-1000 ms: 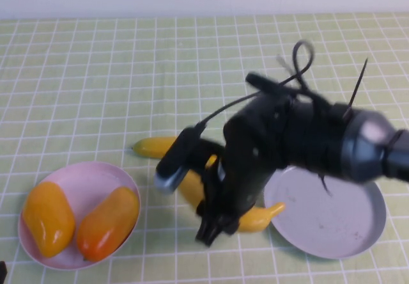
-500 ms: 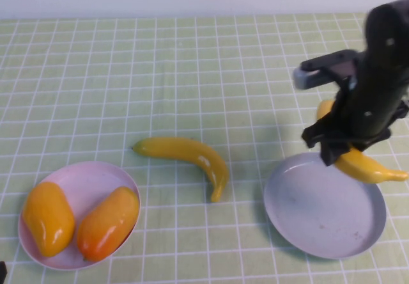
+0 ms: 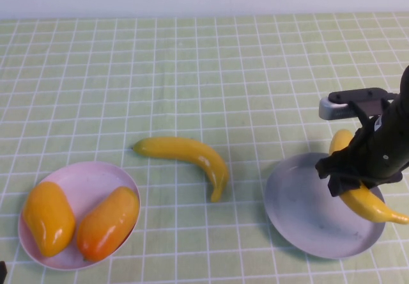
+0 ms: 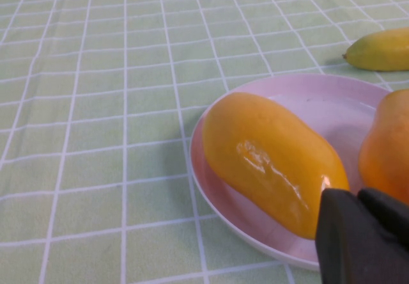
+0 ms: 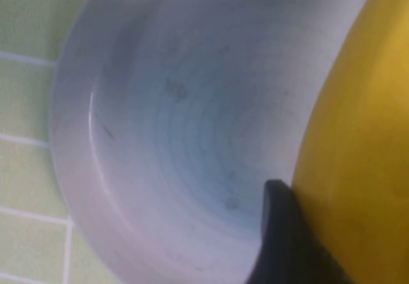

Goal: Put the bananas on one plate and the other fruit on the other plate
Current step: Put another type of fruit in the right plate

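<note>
My right end effector is at the right side of the frame, over the grey-blue plate, and it is squeezed tight on a banana. That banana hangs over the right part of the plate, with one tip sticking out past the plate's right rim and the other tip peeking out above my arm. In my right wrist view, the yellow banana fills one side and the grey-blue plate sits right under it, with one dark finger pressed on the banana. The other banana lies by itself on the green checked surface in the middle of the frame, well apart from both plates. The pink plate is at the lower left of the frame, with the two orange fruits lying on it side by side. My left end effector is low down just beside the pink plate, near the closest fruit, and it is closed on nothing.
</note>
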Robot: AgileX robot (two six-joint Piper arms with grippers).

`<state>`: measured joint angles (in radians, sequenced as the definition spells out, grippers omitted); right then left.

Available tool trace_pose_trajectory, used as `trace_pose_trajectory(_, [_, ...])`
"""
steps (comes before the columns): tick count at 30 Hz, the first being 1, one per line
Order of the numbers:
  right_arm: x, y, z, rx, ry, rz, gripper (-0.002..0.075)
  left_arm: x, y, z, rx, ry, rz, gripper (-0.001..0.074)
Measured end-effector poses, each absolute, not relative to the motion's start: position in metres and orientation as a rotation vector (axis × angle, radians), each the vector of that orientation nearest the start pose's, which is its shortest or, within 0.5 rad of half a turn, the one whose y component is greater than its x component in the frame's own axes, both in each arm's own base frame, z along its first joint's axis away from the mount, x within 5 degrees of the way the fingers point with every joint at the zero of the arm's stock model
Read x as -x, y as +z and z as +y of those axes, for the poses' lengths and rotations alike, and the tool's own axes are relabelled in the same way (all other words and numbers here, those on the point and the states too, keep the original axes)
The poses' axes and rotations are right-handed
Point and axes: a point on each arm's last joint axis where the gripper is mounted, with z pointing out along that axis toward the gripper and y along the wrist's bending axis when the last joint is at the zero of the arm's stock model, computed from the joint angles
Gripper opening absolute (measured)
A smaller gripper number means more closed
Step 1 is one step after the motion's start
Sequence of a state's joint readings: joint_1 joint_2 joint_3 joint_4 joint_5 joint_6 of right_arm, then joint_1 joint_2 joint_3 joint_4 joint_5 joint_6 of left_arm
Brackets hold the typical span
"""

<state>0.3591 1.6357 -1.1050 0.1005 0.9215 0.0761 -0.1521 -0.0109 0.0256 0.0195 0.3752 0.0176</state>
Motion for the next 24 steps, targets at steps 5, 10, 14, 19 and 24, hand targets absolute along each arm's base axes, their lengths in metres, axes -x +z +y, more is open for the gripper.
trace_pose_trajectory(5, [-0.292,0.219,0.120,0.306,0.234,2.924,0.0316,-0.052,0.171,-0.007,-0.171,-0.073,1.866,0.0002])
trace_pose_trajectory(10, [-0.298,0.204,0.123,0.288,0.240,2.953,0.0316,-0.052,0.171,-0.007,-0.171,-0.073,1.866,0.0002])
trace_pose_trajectory(14, [-0.299,0.195,0.123,0.289,0.231,2.978,0.0328,-0.052,0.171,-0.007,-0.171,-0.073,1.866,0.0002])
trace_pose_trajectory(19, [-0.299,0.194,0.123,0.292,0.227,2.995,0.0569,-0.052,0.171,-0.007,-0.171,-0.073,1.866,0.0002])
trace_pose_trajectory(24, [-0.299,0.206,0.123,0.301,0.200,3.058,0.0672,-0.052,0.171,-0.007,-0.171,-0.073,1.866,0.0002])
